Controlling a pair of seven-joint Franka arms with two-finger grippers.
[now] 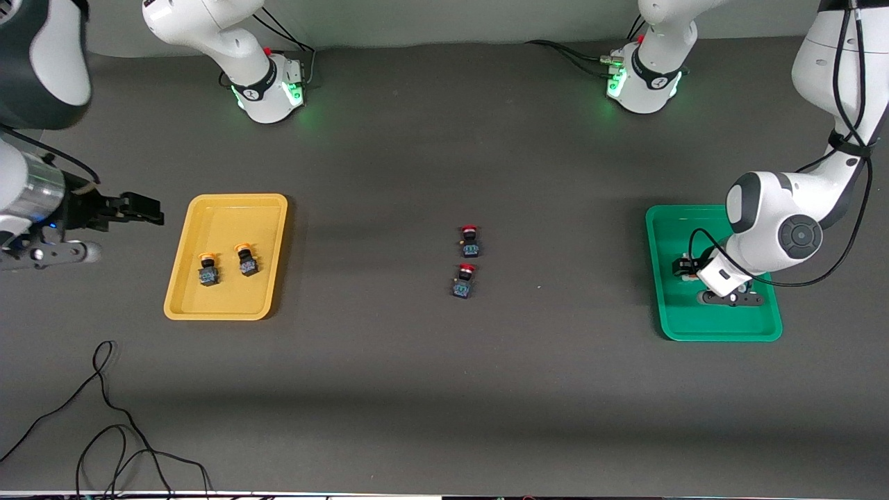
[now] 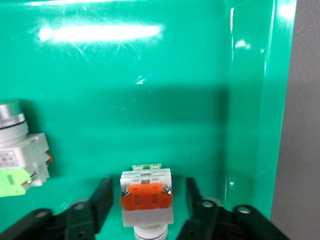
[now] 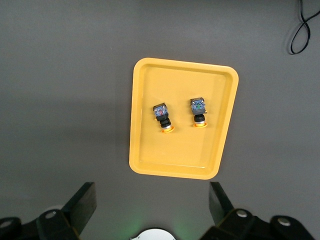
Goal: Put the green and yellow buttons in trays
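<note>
Inside the shallow green plastic tray (image 1: 668, 305), the left gripper (image 2: 146, 200) has its fingers spread around a small grey-white blocky button (image 2: 146, 200), light and rigid, best pinched across its flat sides, while the right gripper (image 3: 152, 207) waits open above the worktop beside the yellow tray (image 3: 145, 150).

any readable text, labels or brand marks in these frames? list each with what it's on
None can be read.
White label on the grey-white button in the green tray: print too small to read.
Dark band mark on each arm's base collar: too small to read.
Yellow buttons in the yellow tray: no legible markings.
</note>
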